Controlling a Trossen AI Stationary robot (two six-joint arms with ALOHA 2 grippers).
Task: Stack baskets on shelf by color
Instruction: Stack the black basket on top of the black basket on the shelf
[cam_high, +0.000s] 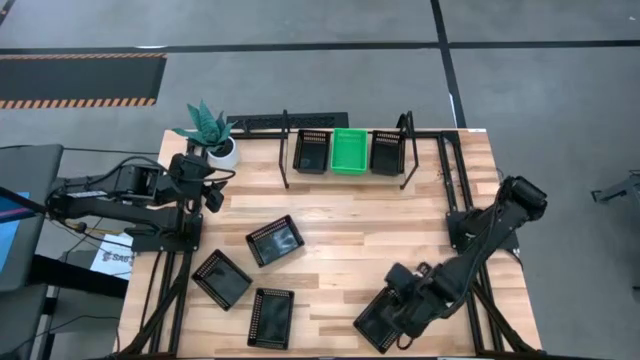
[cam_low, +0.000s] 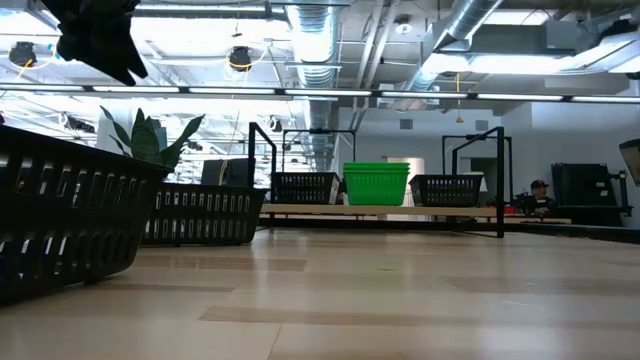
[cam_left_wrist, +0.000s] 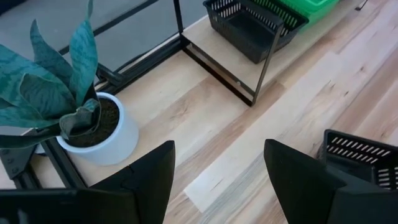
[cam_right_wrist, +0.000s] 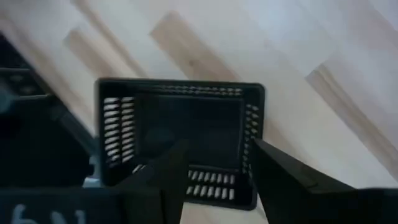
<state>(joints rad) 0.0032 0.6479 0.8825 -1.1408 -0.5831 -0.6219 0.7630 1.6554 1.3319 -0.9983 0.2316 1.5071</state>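
- High view: the right gripper (cam_high: 388, 318) is hanging over a black basket (cam_high: 377, 325) at the table's near right edge, fingers spread apart with one over the basket's wall.
- The shelf (cam_high: 345, 150) at the far edge is holding a green stack (cam_high: 349, 150) between two single black baskets (cam_high: 311, 151).
- Three loose baskets (cam_high: 274, 240) are lying near left.
- The left gripper (cam_high: 212, 192) is waiting open beside the plant (cam_high: 207, 128).
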